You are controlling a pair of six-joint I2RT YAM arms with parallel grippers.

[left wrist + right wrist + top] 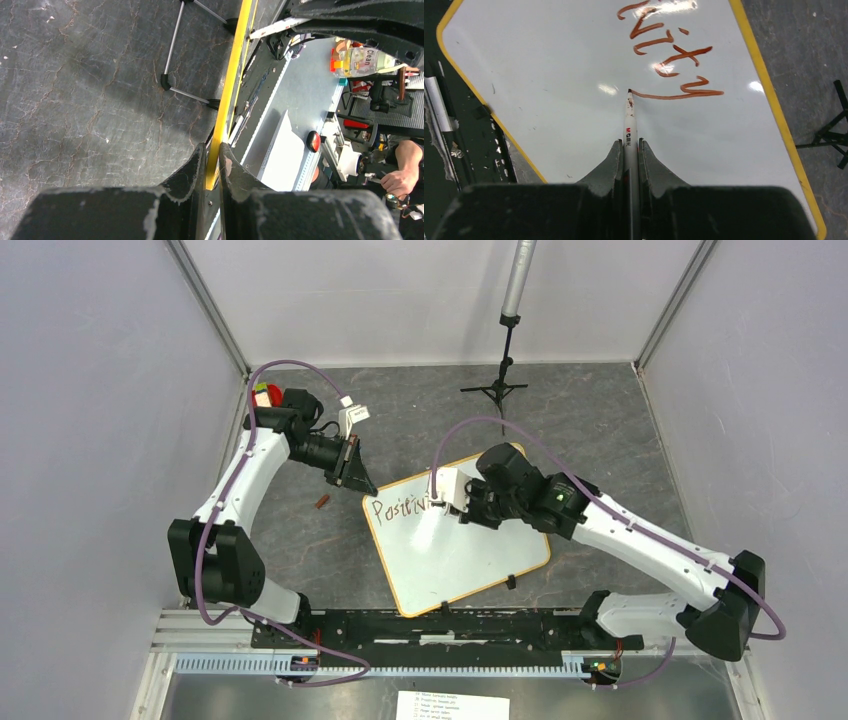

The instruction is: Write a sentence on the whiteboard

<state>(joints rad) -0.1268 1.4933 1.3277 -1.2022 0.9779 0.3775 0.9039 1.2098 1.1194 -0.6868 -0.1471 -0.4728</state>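
Note:
The whiteboard (455,550) lies tilted on the dark table, white with a yellow rim. Its face fills the right wrist view (574,60). The sentence (400,507) reads "Positivity" in brownish-red along the board's upper left; its last letters show in the right wrist view (669,55). My right gripper (630,145) is shut on a white marker (629,120), whose tip touches the board at the tail end of the "y". My left gripper (212,150) is shut on the board's yellow rim (231,80) at the upper left corner (362,485).
A small brown cap (322,502) lies on the table left of the board. A black tripod stand (498,380) stands at the back. Black clips (510,582) sit on the board's near edge. A printed paper sheet (452,705) lies beyond the front rail.

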